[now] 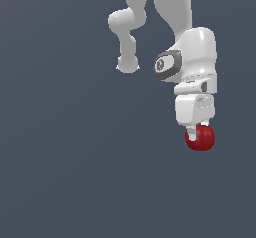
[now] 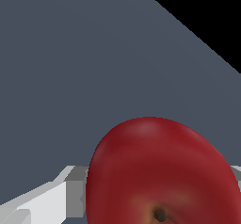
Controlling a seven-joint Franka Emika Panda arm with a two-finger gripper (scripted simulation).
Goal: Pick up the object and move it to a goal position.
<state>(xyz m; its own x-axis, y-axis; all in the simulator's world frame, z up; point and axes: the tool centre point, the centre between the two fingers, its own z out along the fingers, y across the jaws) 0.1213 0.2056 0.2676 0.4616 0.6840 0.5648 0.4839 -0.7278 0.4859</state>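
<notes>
Exterior view: the white end effector (image 1: 198, 130) pinched the small glossy dark-red apple-like ball (image 1: 200, 138) from above; whether it rested on the grey tabletop (image 1: 65, 172) was unclear.
Wrist view: the ball (image 2: 160, 176) sat between the pale fingers (image 2: 44, 202).
Risk: a shallow pinch on the rounded, glossy skin could probably let it slip out in transit.

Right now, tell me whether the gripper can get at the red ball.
Probably yes: the gripper is already down over the red ball, a finger lies right beside it, and nothing stands in the way. A firm grip cannot be confirmed.
</notes>
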